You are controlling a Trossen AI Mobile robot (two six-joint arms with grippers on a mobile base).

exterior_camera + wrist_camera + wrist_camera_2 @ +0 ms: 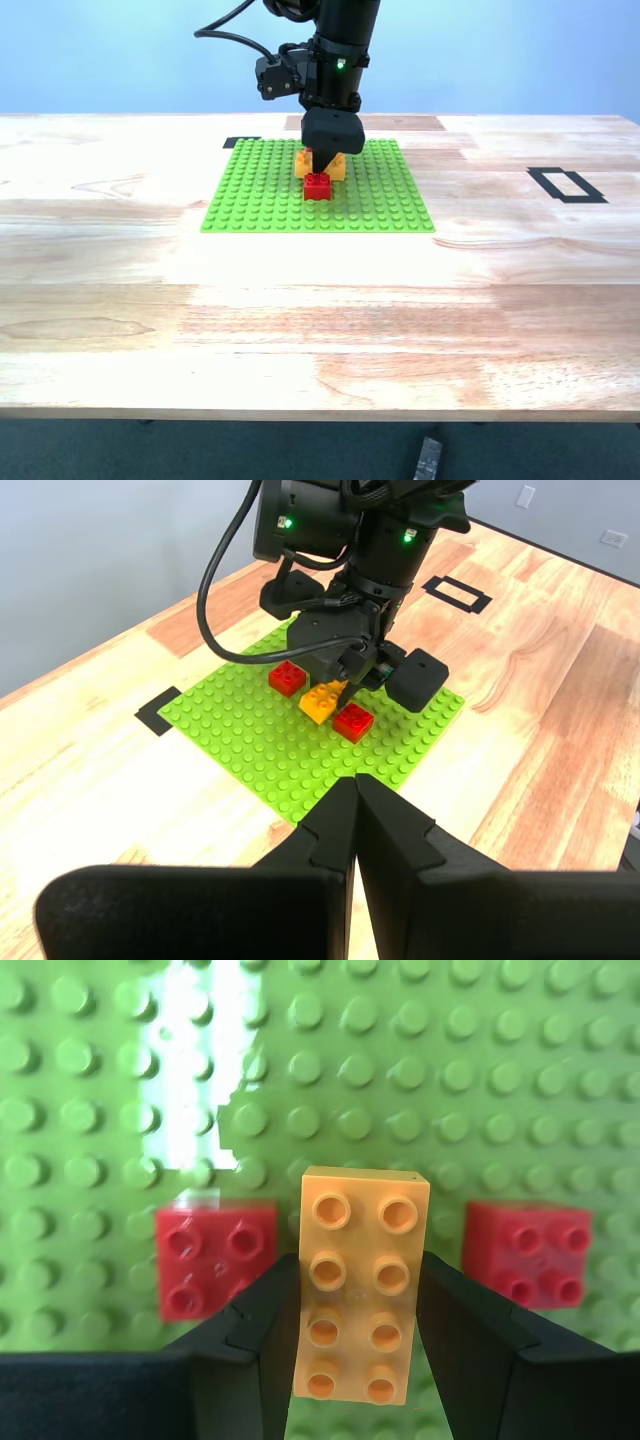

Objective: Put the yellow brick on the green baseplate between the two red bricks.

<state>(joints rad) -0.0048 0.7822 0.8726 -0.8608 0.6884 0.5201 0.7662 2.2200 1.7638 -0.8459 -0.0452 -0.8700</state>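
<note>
The green baseplate (260, 200) lies on the far middle of the wooden table. My second gripper (322, 160) is over its centre, shut on the yellow brick (337, 167). In the second wrist view the yellow brick (357, 1250) sits between my black fingers (262, 1325), with one red brick (215, 1257) on one side and the other red brick (527, 1253) on the other, both on the baseplate (450, 1080). I cannot tell whether the yellow brick touches the studs. My first gripper (355, 810) is shut and empty, well back from the plate (250, 750).
A black tape rectangle (567, 185) marks the table at the exterior view's right. A black tape patch (241, 142) lies at the plate's far corner on the exterior view's left. Bare wood spreads in front of the plate down to the table's front edge.
</note>
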